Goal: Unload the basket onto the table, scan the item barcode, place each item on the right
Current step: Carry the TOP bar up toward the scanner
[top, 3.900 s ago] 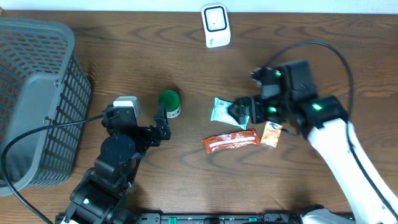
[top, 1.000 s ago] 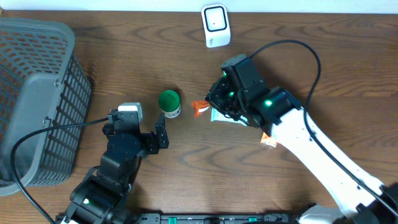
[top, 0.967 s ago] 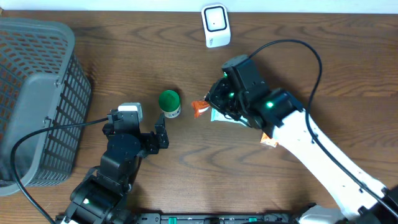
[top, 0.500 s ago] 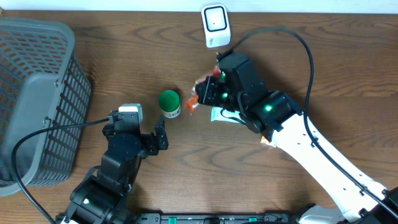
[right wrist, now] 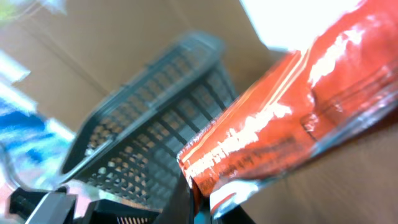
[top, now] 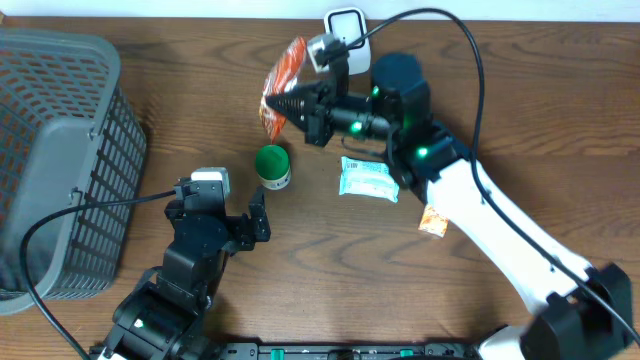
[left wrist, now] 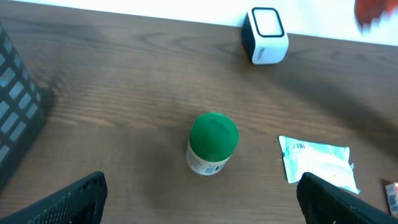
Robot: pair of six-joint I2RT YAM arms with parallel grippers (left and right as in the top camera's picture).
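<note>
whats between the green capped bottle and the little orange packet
A pale blue and white packet lies flat between the green capped bottle and the little orange packet. The overhead view shows it best.

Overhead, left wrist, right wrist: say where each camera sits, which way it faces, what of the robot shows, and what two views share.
Overhead: above the table, looking down; both arms show.
Left wrist: on the left arm, facing the green-capped bottle; the open left gripper frames it.
Right wrist: on the right arm, facing the basket; the right gripper pinches the orange packet.
Shared: overhead and left wrist both show the white scanner.
</note>
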